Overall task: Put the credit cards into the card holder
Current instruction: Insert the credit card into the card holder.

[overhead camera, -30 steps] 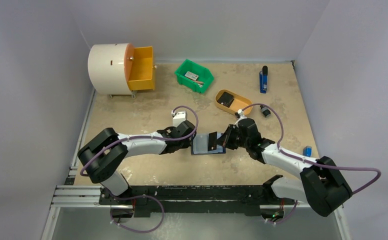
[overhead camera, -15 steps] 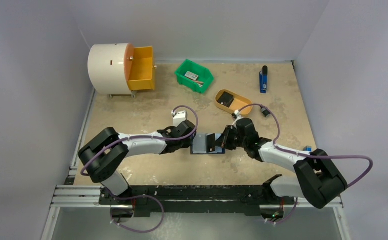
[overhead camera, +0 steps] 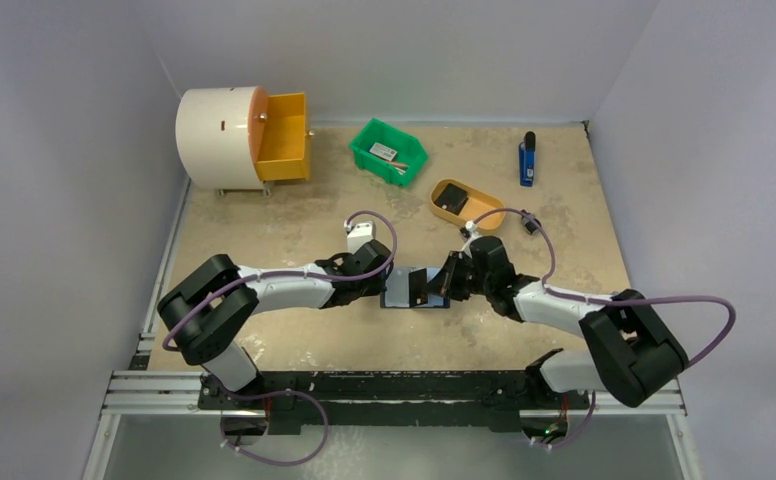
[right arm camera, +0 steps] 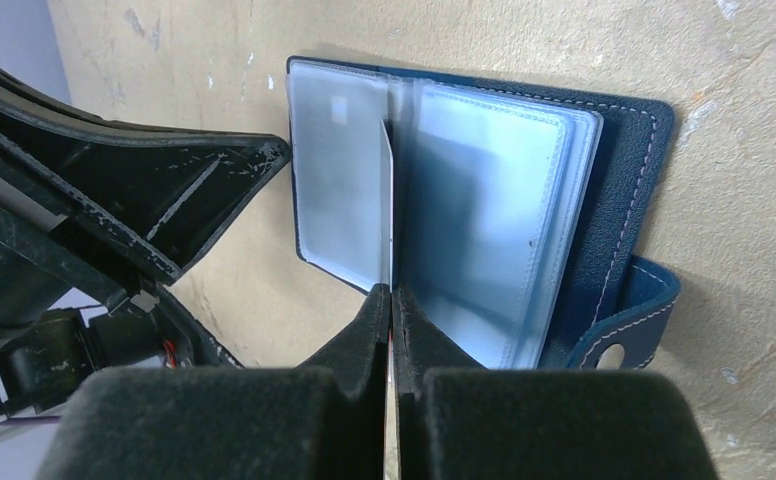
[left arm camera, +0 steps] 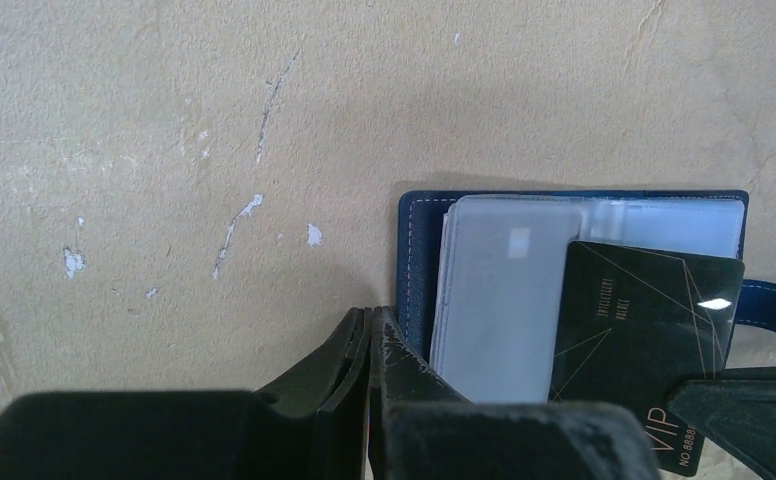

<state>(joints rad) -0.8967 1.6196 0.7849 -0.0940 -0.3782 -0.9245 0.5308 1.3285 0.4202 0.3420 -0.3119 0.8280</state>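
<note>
The card holder (overhead camera: pixel 404 291) lies opened flat near the middle of the bench (overhead camera: pixel 294 225), between the two arms, its clear sleeves facing up and its snap tab (right arm camera: pixel 632 312) sticking out on the side toward the right arm. The right pincer (right arm camera: pixel 392 298) is clamped on a black card (left arm camera: pixel 644 325) printed with thin gold lines and the letters VIP. It holds the card on edge over the holder's middle fold, where the right wrist view shows it as only a thin pale line. Compared with a second ago, the right arm has swung inward: its elbow and the purple cable loop sit further left and closer to the centre, and the forearm now covers a small blue item that showed at the bench's right edge. The right pincer and card have crept a little left over the holder. The left pincer (left arm camera: pixel 369 322) is fully closed with nothing between its fingers. Its tips rest right at the holder's left edge, and it has not visibly moved. Whether it presses on the leather cannot be told. At the far end, the white drum (overhead camera: pixel 214 135) with its orange drawer (overhead camera: pixel 284 135), the green bin (overhead camera: pixel 389 150), the orange tray (overhead camera: pixel 483 211) and the blue-and-black stick tool (overhead camera: pixel 527 160) are all where they were.
</note>
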